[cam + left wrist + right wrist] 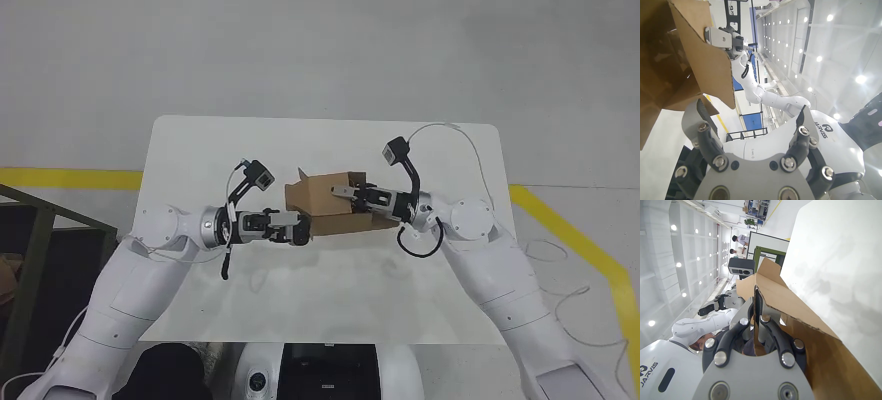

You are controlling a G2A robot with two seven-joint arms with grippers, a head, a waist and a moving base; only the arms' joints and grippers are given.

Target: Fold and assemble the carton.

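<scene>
A brown carton (pixel 328 205) is held partly unfolded above the middle of the white table (pixel 300 290), its flaps loose. My right gripper (pixel 358 195) is at the carton's right side, shut on the edge of a cardboard flap (pixel 755 306) that runs between its fingers. My left gripper (pixel 300 228) is at the carton's near left corner. In the left wrist view it (pixel 751 111) stands wide open, with one finger (pixel 702 115) beside a small flap and nothing between the two. The carton's open inside (pixel 662 62) faces that camera.
Bare table surface (pixel 420 290) lies in front of the carton and behind it (pixel 320 145). A thin cable (pixel 470 150) loops from my right arm over the table's far right corner. A dark rack (pixel 30 230) stands beyond the left edge.
</scene>
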